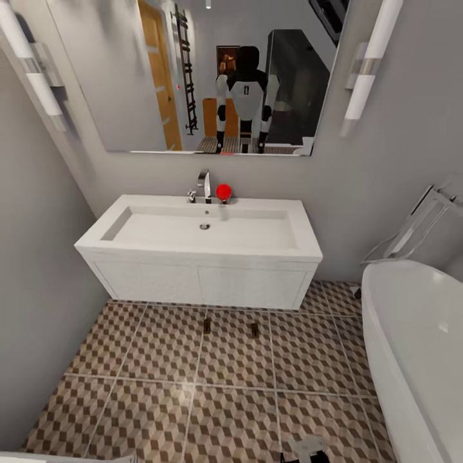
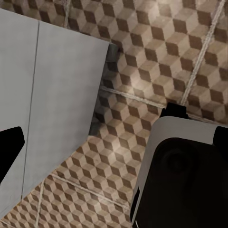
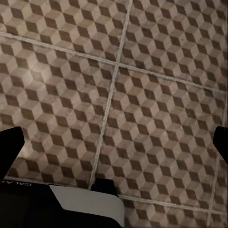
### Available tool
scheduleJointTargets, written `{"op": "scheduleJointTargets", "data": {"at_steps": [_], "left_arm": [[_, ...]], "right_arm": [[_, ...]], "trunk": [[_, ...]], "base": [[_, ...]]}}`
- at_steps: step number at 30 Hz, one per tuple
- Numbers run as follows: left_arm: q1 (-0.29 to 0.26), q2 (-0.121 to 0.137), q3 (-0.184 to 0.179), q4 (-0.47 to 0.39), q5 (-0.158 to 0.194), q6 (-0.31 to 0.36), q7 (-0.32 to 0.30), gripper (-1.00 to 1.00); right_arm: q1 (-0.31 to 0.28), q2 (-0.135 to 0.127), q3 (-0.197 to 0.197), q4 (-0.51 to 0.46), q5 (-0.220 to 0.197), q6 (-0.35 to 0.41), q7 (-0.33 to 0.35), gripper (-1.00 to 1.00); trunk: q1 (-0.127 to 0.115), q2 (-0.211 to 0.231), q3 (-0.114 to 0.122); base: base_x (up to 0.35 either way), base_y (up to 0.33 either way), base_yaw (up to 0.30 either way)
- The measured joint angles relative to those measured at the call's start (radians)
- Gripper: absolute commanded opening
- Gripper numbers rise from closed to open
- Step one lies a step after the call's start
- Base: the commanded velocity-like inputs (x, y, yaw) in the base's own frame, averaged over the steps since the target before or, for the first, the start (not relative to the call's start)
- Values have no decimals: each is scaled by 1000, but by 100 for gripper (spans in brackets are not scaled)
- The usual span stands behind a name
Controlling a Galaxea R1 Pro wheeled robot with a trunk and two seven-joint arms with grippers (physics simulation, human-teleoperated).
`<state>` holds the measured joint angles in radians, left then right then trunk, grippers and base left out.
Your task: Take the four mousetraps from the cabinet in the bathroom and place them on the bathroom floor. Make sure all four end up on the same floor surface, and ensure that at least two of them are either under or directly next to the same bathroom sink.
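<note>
Head view: two mousetraps (image 1: 207, 326) (image 1: 254, 330) on bathroom floor (image 1: 161, 411) just before sink (image 1: 204, 226) unit's front edge; open tiles nearer. Both claws' state: open and empty.

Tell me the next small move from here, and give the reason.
Probably turn away from the sink and head back to the cabinet for another trap. Two mousetraps already lie on the patterned floor just in front of the sink unit, and both wrist views show open jaws with nothing between them, over bare tile.
</note>
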<state>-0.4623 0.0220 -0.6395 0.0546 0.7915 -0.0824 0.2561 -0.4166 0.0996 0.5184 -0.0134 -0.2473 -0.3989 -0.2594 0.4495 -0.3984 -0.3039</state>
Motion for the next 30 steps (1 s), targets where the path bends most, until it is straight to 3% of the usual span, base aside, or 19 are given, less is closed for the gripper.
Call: {"op": "scheduleJointTargets", "data": {"at_steps": [10,30], "left_arm": [[0,0,0,0,0,0,0,100],[0,0,0,0,0,0,0,100]], "right_arm": [[28,-62,0,13,1,0,0,100],[44,-102,1,15,3,-1,-1,100]], "trunk": [[0,0,16],[0,0,48]], "base": [[0,0,0],[0,0,0]]}}
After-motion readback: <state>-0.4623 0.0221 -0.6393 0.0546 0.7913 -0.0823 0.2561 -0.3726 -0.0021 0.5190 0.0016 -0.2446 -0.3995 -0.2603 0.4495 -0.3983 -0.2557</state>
